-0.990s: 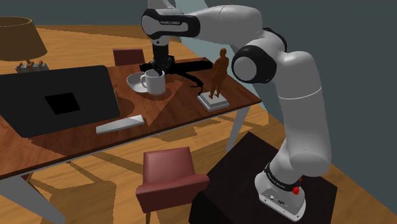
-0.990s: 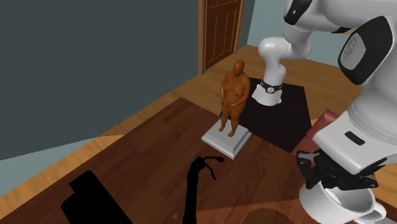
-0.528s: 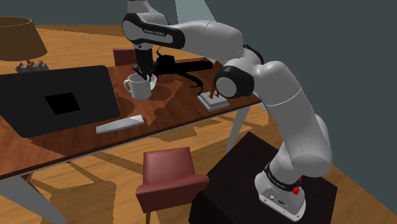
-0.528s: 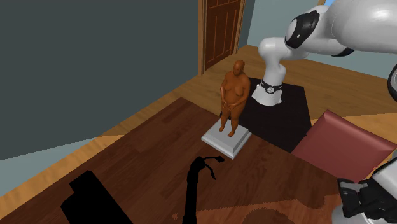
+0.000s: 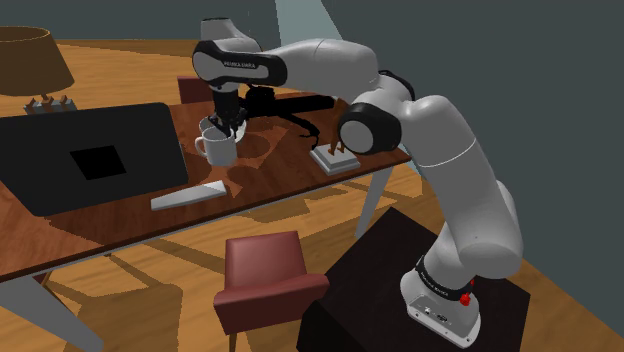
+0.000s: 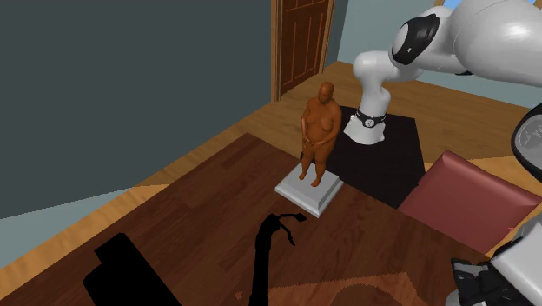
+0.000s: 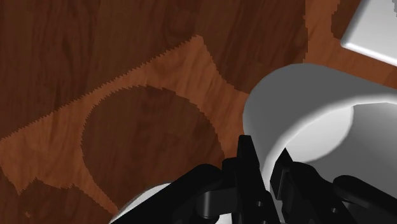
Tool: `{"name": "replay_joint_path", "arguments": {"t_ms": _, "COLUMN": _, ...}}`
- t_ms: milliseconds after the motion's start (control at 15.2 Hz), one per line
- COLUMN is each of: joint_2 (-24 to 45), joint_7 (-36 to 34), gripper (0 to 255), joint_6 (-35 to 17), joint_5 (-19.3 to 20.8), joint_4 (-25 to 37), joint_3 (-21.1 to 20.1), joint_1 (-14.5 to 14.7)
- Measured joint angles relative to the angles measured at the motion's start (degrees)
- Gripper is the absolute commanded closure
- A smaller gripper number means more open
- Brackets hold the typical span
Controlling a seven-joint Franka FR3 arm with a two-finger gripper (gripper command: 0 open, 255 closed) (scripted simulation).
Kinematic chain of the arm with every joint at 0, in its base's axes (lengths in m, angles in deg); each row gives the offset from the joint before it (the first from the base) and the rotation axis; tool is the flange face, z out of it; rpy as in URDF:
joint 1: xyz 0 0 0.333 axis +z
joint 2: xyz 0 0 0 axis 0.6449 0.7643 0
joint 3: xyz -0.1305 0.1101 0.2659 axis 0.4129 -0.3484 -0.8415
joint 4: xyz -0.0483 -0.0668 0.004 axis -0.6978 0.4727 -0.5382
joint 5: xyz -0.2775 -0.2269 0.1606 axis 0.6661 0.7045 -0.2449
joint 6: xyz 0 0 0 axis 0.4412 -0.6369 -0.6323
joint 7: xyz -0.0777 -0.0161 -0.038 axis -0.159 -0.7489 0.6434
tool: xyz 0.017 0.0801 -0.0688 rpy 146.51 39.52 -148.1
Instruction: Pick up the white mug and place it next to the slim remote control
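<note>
White mug [image 5: 219,149]: upright, hanging from the gripper over the wooden table [image 5: 275,172]; handle toward 9 o'clock in the shoulder view; seemingly clear of the wood, with a round shadow lying apart from it in the wrist view.
Gripper [image 5: 229,126]: pointing down at the mug's rim, at 12 o'clock of the mug body in the shoulder view.
Fingers [image 7: 249,164]: narrow, pinched on the mug's wall, one inside the rim and one outside.
Slim remote control [image 5: 188,195]: pale grey, flat on the table, at 7 o'clock of the mug in the shoulder view and well apart from it; one pale corner also visible past the mug in the wrist view.
Dark panel [image 5: 95,158]: tilted, at 9 o'clock of the mug, near the remote's far end.
Figurine [image 6: 318,130]: brown, standing upright on a pale base [image 5: 333,160], at 3 o'clock of the mug in the shoulder view.
Chair [image 5: 268,282]: red, on the floor at 6 o'clock of the table edge.
Stand [image 5: 385,290]: dark box at 4 o'clock of the shoulder view, carrying the arm's foot.
Door [image 6: 302,45]: wooden, at 12 o'clock of the figurine in the second exterior view.
</note>
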Motion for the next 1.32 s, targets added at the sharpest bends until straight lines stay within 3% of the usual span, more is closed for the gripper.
{"name": "replay_joint_path", "arguments": {"t_ms": 330, "joint_2": -0.18, "joint_7": 0.2, "gripper": 255, "joint_6": -3.97, "joint_5": -0.07, "joint_4": -4.18, "joint_3": -0.02, "joint_1": 0.36}}
{"name": "replay_joint_path", "arguments": {"t_ms": 726, "joint_2": -0.2, "joint_7": 0.32, "gripper": 255, "joint_6": -4.78, "joint_5": -0.09, "joint_4": -4.99, "joint_3": -0.01, "joint_1": 0.35}}
{"name": "replay_joint_path", "arguments": {"t_ms": 792, "joint_2": -0.22, "joint_7": 0.32, "gripper": 0, "joint_6": -4.78, "joint_5": -0.09, "joint_4": -5.01, "joint_3": -0.01, "joint_1": 0.36}}
{"name": "replay_joint_path", "arguments": {"t_ms": 1188, "joint_2": -0.24, "joint_7": 0.32, "gripper": 0, "joint_6": -4.8, "joint_5": -0.09, "joint_4": -5.02, "joint_3": -0.01, "joint_1": 0.36}}
{"name": "replay_joint_path", "arguments": {"t_ms": 1320, "joint_2": -0.06, "joint_7": 0.24, "gripper": 0, "joint_6": -2.32, "joint_5": -0.04, "joint_4": -2.28, "joint_3": 0.01, "joint_1": 0.07}}
